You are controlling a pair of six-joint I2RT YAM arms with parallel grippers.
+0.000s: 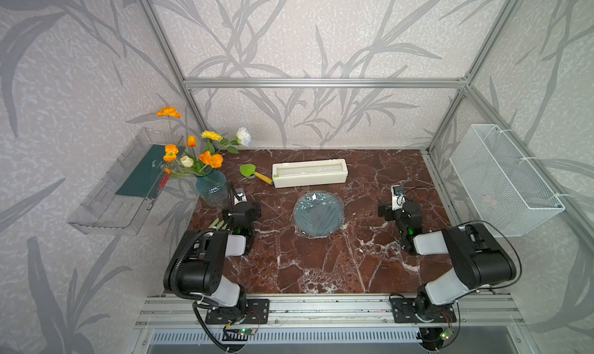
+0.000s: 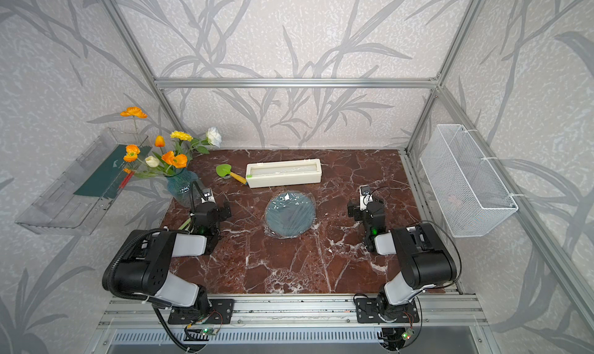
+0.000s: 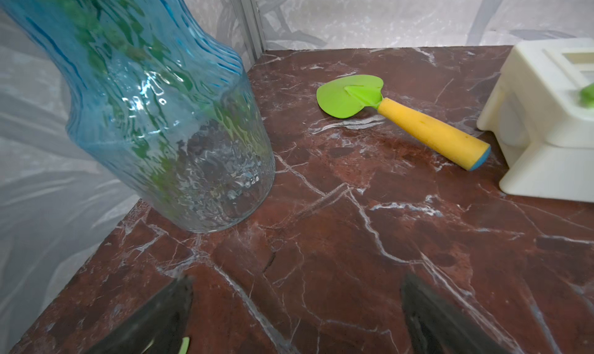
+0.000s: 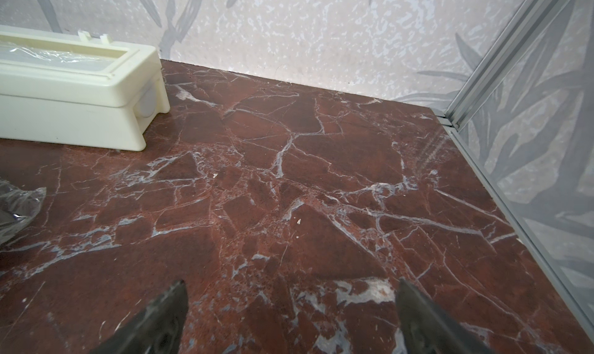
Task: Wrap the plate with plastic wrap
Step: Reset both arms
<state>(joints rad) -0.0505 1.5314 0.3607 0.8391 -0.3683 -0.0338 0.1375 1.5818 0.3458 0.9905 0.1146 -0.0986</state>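
Plate [image 1: 318,214] sits on the marble tabletop [image 1: 321,265] between your two grippers, inboard of each and well apart from both. The plastic wrap [image 1: 313,197] lies across its whole face, wrinkled and glinting, and its edge spills past the rim onto the table on the side nearest the arm bases. From the right wrist view you catch only a crumpled corner of that film [image 4: 16,204], off to the inner side of the fingers.

Your left gripper [image 3: 297,281] has its jaws spread wide with nothing between them; it hovers over bare marble, the blue glass vase [image 3: 167,127] close on its outer side. Your right gripper [image 4: 291,283] is likewise spread and empty over bare table.

The cream dispenser box [image 1: 309,173] lies ahead of both grippers, just beyond the plate and parallel to it, likely so film can be drawn straight over the dish. A green spatula with a yellow handle [image 3: 398,114] lies beside the box's end.

Judging by the cover, your wrapping looks essentially done; tucking the loose skirt under the rim may be all that remains.
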